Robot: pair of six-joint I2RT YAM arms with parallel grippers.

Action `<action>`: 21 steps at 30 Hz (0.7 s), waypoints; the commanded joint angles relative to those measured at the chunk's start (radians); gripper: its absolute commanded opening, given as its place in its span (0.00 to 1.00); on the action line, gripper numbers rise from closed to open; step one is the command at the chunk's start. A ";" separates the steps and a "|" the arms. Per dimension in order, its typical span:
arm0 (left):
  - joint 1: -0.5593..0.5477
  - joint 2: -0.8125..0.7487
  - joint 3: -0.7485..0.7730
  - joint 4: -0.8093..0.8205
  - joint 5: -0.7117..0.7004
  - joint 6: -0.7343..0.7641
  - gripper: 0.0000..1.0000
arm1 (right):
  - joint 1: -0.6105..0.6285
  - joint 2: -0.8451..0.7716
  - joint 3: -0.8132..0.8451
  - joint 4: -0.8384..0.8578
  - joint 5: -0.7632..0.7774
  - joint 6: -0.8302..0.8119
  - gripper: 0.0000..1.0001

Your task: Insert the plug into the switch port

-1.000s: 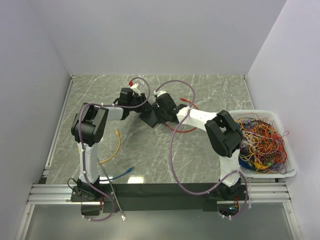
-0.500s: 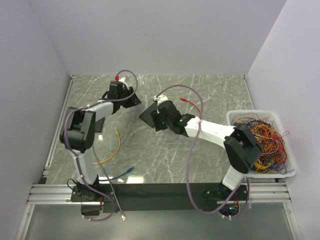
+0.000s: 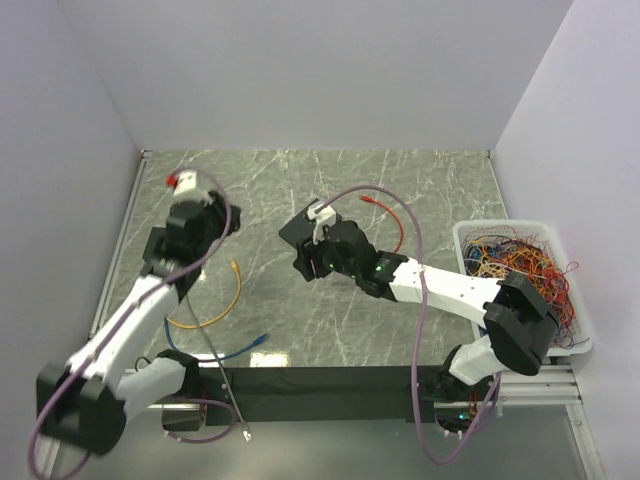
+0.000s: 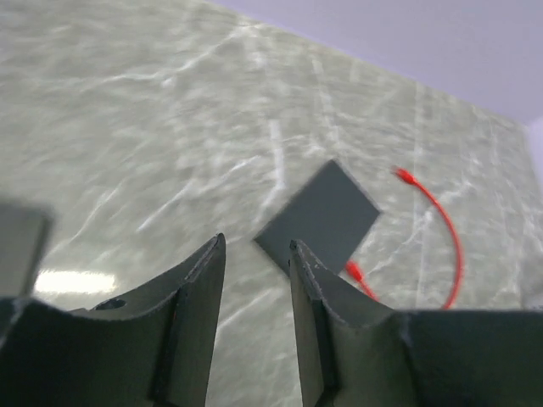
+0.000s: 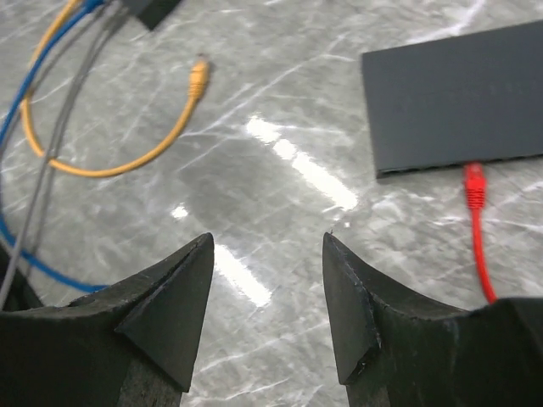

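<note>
**Top external view: grey-green marbled table (image 3: 440, 185) enclosed by plain white walls (image 3: 320, 70)**

The dark switch (image 4: 321, 216) lies flat mid-table. A red cable (image 5: 480, 250) ends in a plug (image 5: 473, 182) meeting the switch's edge; whether it is seated cannot be told. Left gripper (image 4: 257, 248) narrowly parted, empty; right gripper (image 5: 267, 242) wider, empty. Yellow cable (image 5: 127, 161) and blue cable (image 5: 34, 254) lie near-left. A white bin (image 3: 545, 349) of tangled wires (image 3: 520, 275) stands at right.

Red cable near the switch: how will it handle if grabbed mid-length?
Probably floppy: the red cable lies in a loose curve. Likely light, being thin, so it should drag easily. Its free plug may trail or swing.
</note>
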 commanded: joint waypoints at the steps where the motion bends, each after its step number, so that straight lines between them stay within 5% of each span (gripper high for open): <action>1: -0.024 -0.164 -0.142 -0.015 -0.283 -0.053 0.43 | 0.022 -0.047 -0.015 0.101 -0.035 -0.017 0.61; 12: -0.027 -0.611 -0.473 -0.071 -0.554 -0.151 0.42 | 0.072 -0.116 -0.107 0.226 -0.174 -0.056 0.61; 21: -0.029 -0.624 -0.501 -0.055 -0.617 -0.157 0.40 | 0.102 -0.119 -0.127 0.263 -0.216 -0.083 0.62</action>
